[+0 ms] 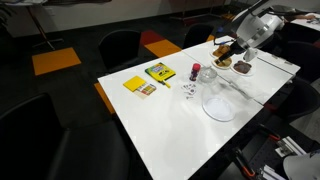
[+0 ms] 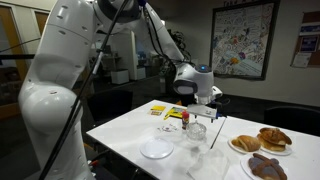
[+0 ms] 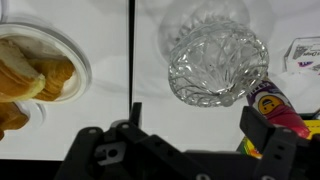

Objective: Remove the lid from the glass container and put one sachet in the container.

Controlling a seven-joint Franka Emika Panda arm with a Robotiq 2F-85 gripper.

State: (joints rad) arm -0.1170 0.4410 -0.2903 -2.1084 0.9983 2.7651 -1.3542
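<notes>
The clear, cut-patterned glass container (image 3: 215, 68) stands upright on the table (image 3: 100, 105).

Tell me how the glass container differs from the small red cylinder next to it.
The glass container is clear, cut-patterned glass, while the red cylinder is opaque with a colourful printed label. The glass container is rounded and wider, and the red cylinder is slim and straight-sided. Both are small and stand close together on the white table.

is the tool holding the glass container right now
No, in the wrist view the tool is open and empty, with the glass container on the table beyond it.
</notes>
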